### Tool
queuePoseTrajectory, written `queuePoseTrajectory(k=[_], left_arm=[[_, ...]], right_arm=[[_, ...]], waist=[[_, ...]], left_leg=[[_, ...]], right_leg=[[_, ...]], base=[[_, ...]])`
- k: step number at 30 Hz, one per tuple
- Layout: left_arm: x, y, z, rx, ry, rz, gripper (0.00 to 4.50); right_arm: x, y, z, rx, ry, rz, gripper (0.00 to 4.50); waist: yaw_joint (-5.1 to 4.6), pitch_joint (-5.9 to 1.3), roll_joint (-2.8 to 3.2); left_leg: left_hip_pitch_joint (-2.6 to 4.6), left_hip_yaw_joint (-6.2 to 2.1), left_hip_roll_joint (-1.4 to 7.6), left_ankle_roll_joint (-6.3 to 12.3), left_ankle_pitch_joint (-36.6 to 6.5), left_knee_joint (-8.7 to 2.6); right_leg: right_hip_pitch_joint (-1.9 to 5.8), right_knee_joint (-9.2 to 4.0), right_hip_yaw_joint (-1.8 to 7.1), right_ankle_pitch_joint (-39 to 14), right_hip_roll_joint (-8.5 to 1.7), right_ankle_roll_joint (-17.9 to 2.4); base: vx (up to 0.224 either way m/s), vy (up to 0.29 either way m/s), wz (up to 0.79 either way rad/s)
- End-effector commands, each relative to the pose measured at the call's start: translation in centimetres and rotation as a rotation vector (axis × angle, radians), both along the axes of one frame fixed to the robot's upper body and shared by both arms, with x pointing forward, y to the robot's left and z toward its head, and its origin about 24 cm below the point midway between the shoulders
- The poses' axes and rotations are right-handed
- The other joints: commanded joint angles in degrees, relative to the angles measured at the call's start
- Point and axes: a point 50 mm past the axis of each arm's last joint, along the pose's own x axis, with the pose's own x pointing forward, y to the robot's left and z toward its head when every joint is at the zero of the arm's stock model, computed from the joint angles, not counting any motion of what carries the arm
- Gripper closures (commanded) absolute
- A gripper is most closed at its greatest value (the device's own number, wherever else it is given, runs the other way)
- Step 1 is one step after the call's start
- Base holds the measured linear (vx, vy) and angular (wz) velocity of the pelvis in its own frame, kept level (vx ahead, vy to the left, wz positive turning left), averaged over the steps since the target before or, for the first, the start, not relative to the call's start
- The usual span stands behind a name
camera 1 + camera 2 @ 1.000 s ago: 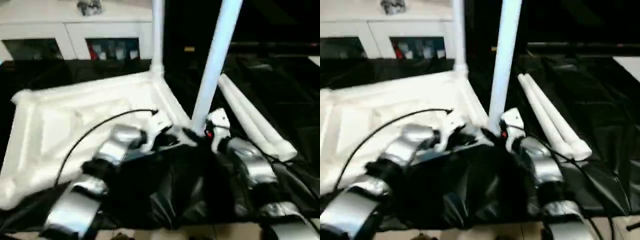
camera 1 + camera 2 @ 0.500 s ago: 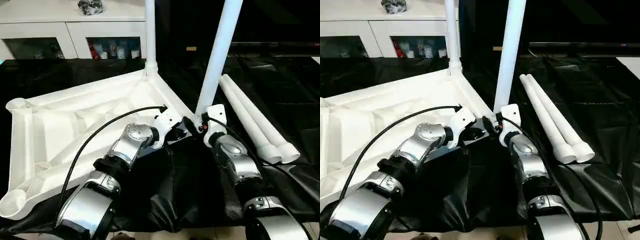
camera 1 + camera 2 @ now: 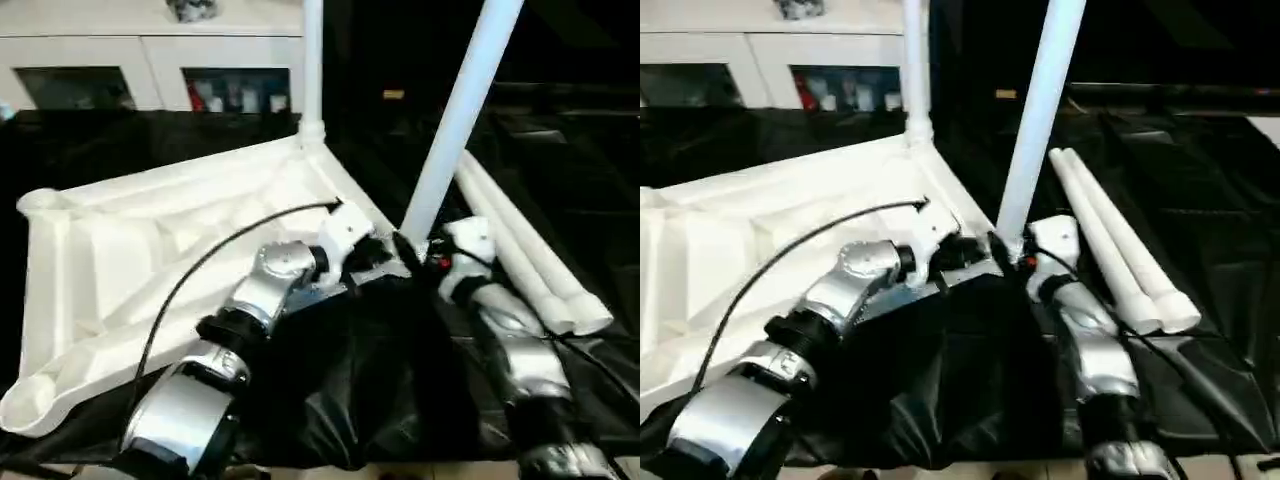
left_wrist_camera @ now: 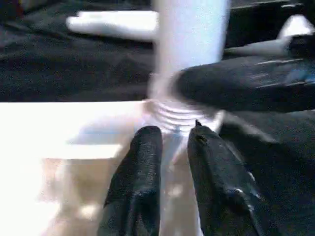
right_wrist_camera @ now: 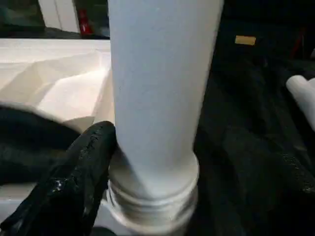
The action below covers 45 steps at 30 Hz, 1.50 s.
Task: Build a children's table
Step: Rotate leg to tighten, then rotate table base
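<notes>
- On the black sheet [image 3: 330, 390], the table top [image 3: 150, 250] lies underside up, ribs and round corner sockets facing the ceiling, presumably so the legs can be screwed in from above.
- At the far corner of the table top, one leg [image 3: 312, 60] stands upright in its socket, seemingly seated.
- At the near corner of the table top closest to the robot's right arm, a second leg [image 3: 455, 125] rises at a clear tilt; its threaded collar [image 4: 179, 115] sits at the socket mouth with ridges showing, so it looks not fully driven home.
- The right gripper [image 5: 147, 162] stands around this leg's base, a black finger [image 5: 74, 167] against the tube on one side, the other not clearly visible; it grips the leg loosely at most, likely to steady or turn it.
- The left gripper [image 4: 172, 147] points at the collar from the table top's side, its fingers a narrow gap apart and closed on nothing, perhaps bracing the corner.
- Beyond that corner, off the table top, two spare legs [image 3: 540, 270] lie side by side, touching, waiting their turn.
- The legs are smooth, matte, tapered white tubes with a flared end; the table top is hollow moulded plastic with diagonal ribs; the sheet is glossy and creased.
</notes>
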Motion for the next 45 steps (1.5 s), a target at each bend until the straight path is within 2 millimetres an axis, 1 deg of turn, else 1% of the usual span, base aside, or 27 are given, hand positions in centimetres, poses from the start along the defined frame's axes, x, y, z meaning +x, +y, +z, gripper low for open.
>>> queuePoseTrajectory(k=[1,2,4,7,8,9,10,11,13,14,16,17,18,19,21,22,23,26,27,29,30,34,38,41,42,43,45], left_arm=[[0.3,1.2,0.6,-0.012,-0.025,0.028,3.40],[0.6,2.8,0.7,0.005,-0.031,0.060,3.40],[1.2,6.1,1.2,0.035,-0.051,0.161,3.40],[1.9,9.9,2.3,0.076,-0.081,0.305,3.40],[2.2,12.3,2.9,0.126,-0.108,0.394,3.40],[2.2,13.7,3.3,0.158,-0.125,0.441,3.40],[2.2,13.9,3.4,0.163,-0.128,0.448,3.40],[2.0,16.2,4.0,0.215,-0.144,0.523,3.40],[1.6,19.0,4.4,0.269,-0.138,0.613,3.40],[1.6,19.0,4.4,0.269,-0.138,0.613,3.40],[0.8,22.1,4.2,0.363,-0.123,0.715,3.40],[0.8,22.3,4.2,0.367,-0.122,0.721,3.40],[0.5,23.3,3.9,0.416,-0.107,0.753,3.40],[0.2,23.9,3.7,0.447,-0.098,0.772,3.57],[-0.4,25.4,2.8,0.518,-0.040,0.820,3.75],[-0.9,25.9,2.1,0.566,-0.007,0.829,3.78],[-1.1,26.1,1.8,0.590,0.009,0.829,4.02],[-1.6,26.1,0.9,0.629,0.055,0.785,4.14],[-1.7,26.1,0.8,0.627,0.060,0.782,4.22],[-1.8,25.8,0.4,0.635,0.088,0.741,4.42],[-1.9,25.6,0.3,0.637,0.102,0.715,4.42],[-2.1,24.8,0.1,0.626,0.162,0.607,4.50],[-2.3,23.5,0.1,0.577,0.201,0.486,4.50],[-2.7,22.0,0.0,0.537,0.257,0.354,4.50],[-2.9,21.5,-0.1,0.529,0.271,0.307,4.50],[-3.5,20.3,-0.2,0.502,0.309,0.199,4.50],[-3.9,19.6,-0.3,0.486,0.325,0.134,4.50]], right_arm=[[-0.2,-0.5,0.7,0.021,-0.015,0.010,0.62],[-0.6,-0.8,0.9,0.011,-0.016,0.041,0.62],[-1.4,-1.1,1.2,-0.018,-0.008,0.106,0.62],[-2.5,-1.4,1.7,-0.027,0.005,0.182,0.62],[-3.3,-1.5,1.8,-0.035,0.019,0.240,0.62],[-3.7,-1.6,1.7,-0.038,0.033,0.270,0.62],[-3.8,-1.6,1.7,-0.039,0.035,0.275,0.62],[-4.4,-1.7,1.5,-0.051,0.059,0.319,0.62],[-5.1,-1.6,1.3,-0.064,0.084,0.375,0.62],[-5.1,-1.6,1.3,-0.064,0.084,0.375,0.62],[-5.8,-1.1,1.2,-0.057,0.119,0.434,0.62],[-5.8,-1.0,1.2,-0.057,0.121,0.437,0.62],[-5.9,-0.6,0.9,-0.062,0.141,0.450,0.62],[-5.9,-0.4,0.7,-0.067,0.154,0.457,0.62],[-5.0,-0.2,-0.5,-0.102,0.223,0.376,0.99],[-4.4,-0.1,-1.0,-0.106,0.250,0.318,0.99],[-4.2,-0.1,-1.1,-0.103,0.260,0.293,1.11],[-3.4,0.3,-1.4,-0.126,0.265,0.255,1.25],[-3.3,0.3,-1.5,-0.128,0.269,0.247,1.45],[-2.7,0.5,-1.8,-0.147,0.283,0.215,1.62],[-2.3,0.7,-2.0,-0.152,0.291,0.199,1.62],[-1.0,1.5,-2.5,-0.154,0.302,0.156,2.07],[0.3,2.2,-2.5,-0.150,0.287,0.117,2.52],[1.6,3.0,-2.4,-0.151,0.286,0.108,2.70],[1.9,3.3,-2.4,-0.153,0.282,0.112,2.79],[2.5,4.0,-2.1,-0.151,0.271,0.124,2.88],[2.8,4.4,-2.0,-0.151,0.265,0.137,3.04]], waist=[[0.14,-4.52,-1.17],[0.03,-4.46,-1.14],[0.04,-4.38,-0.21],[-0.07,-4.43,-0.63],[0.13,-4.43,-1.59],[0.30,-4.37,-1.16],[0.31,-4.23,-0.96],[0.24,-4.16,-0.88],[0.30,-4.11,-1.01],[0.22,-4.11,-0.97],[0.30,-4.04,-0.98],[0.33,-4.06,-0.98],[0.33,-4.02,-0.76],[0.20,-4.03,-0.72],[0.15,-4.03,-0.60],[0.00,-4.00,-0.68],[-0.06,-4.04,-0.70],[0.14,-4.05,-0.62],[0.09,-4.11,-0.47],[0.25,-4.27,-0.52],[0.13,-4.28,-0.48],[0.08,-4.27,-0.40],[0.08,-4.29,-0.42],[0.11,-4.39,-0.79],[-0.08,-4.19,-0.73],[-0.09,-4.18,-0.70],[-0.02,-4.13,-0.68]], left_leg=[[0.43,-0.27,0.83,5.95,-9.41,-3.77],[0.43,-0.30,0.85,5.52,-9.80,-3.86],[0.61,-0.42,0.91,4.59,-10.87,-3.98],[0.72,-0.43,0.88,4.05,-11.18,-3.97],[0.65,-0.47,0.97,3.95,-11.02,-4.03],[0.75,-0.54,1.04,3.87,-11.23,-4.08],[0.82,-0.52,1.16,3.64,-11.43,-4.16],[0.80,-0.53,1.18,3.27,-11.63,-4.25],[0.86,-0.57,1.24,2.28,-12.32,-4.35],[0.79,-0.60,1.21,2.02,-12.57,-4.38],[0.91,-0.58,1.12,1.40,-13.26,-4.41],[0.93,-0.62,1.11,1.30,-13.41,-4.40],[0.84,-0.68,1.08,1.03,-13.93,-4.52],[0.92,-0.74,1.03,0.60,-14.18,-4.57],[1.11,-0.76,1.00,-0.29,-14.52,-4.59],[0.94,-0.81,0.89,-0.99,-15.01,-4.76],[1.02,-0.84,0.92,-1.34,-15.17,-4.78],[1.48,-0.71,0.99,-2.16,-16.00,-4.76],[1.54,-0.69,0.97,-2.36,-15.72,-4.71],[1.46,-0.66,0.90,-2.32,-14.48,-4.61],[1.19,-0.67,0.76,-2.29,-13.52,-4.60],[1.36,-0.65,0.74,-2.95,-14.58,-4.61],[1.39,-0.53,0.79,-3.14,-13.88,-4.57],[1.30,-0.51,0.79,-2.95,-12.97,-4.49],[1.14,-0.46,0.69,-2.98,-13.31,-4.54],[1.12,-0.59,0.80,-3.15,-13.97,-4.59],[1.38,-0.51,0.87,-3.30,-15.28,-4.56]], right_leg=[[3.23,-2.95,1.94,-10.47,-1.39,-11.88],[3.11,-2.95,1.92,-11.30,-1.34,-11.76],[3.11,-2.93,1.98,-11.28,-1.11,-11.27],[3.18,-2.73,1.95,-10.12,-0.89,-11.01],[3.15,-2.66,1.88,-11.40,-1.06,-10.54],[3.10,-2.64,1.93,-12.06,-1.08,-10.44],[2.83,-2.78,2.02,-12.75,-1.10,-10.09],[2.73,-2.84,2.00,-13.23,-1.11,-10.07],[2.62,-2.76,2.09,-12.98,-1.08,-9.85],[2.67,-2.66,2.08,-13.11,-1.06,-9.79],[2.52,-2.82,2.13,-13.94,-1.07,-9.48],[2.51,-2.74,2.14,-13.80,-1.00,-9.35],[2.51,-2.75,2.17,-14.40,-1.07,-8.89],[2.41,-2.85,2.14,-14.76,-1.02,-8.63],[2.13,-2.86,2.17,-14.88,-0.93,-8.81],[2.19,-2.85,2.20,-15.32,-0.99,-8.90],[2.17,-2.84,2.24,-15.57,-1.03,-8.92],[1.75,-2.96,2.74,-15.76,-1.04,-9.04],[1.64,-2.76,3.00,-14.16,-0.87,-9.67],[1.88,-2.43,3.06,-11.30,-0.80,-10.37],[2.08,-2.25,3.03,-10.06,-0.78,-10.79],[2.09,-2.26,3.10,-11.07,-0.97,-11.43],[2.09,-2.03,3.16,-9.84,-1.03,-12.35],[2.27,-1.76,3.15,-9.00,-1.18,-12.64],[2.27,-1.87,3.17,-10.31,-1.02,-12.73],[2.25,-1.90,3.25,-11.98,-1.38,-12.65],[2.04,-2.15,3.34,-14.17,-1.38,-12.51]], base=[[0.000,0.000,0.00],[0.000,0.000,0.00],[0.000,0.000,0.00],[0.000,0.000,0.00],[0.000,0.000,0.00],[0.000,0.000,0.00],[0.000,0.000,0.00],[0.000,0.000,0.00],[0.000,0.000,0.00],[0.000,0.000,0.00],[0.000,0.000,0.00],[0.000,0.000,0.00],[0.000,0.000,0.00],[0.000,0.000,0.00],[0.000,0.000,0.00],[0.000,0.000,0.00],[0.000,0.000,0.00],[0.000,0.000,0.00],[0.000,0.000,0.00],[0.000,0.000,0.00],[0.000,0.000,0.00],[0.000,0.000,0.00],[0.000,0.000,0.00],[0.000,0.000,0.00],[0.000,0.000,0.00],[0.000,0.000,0.00],[0.000,0.000,0.00]])
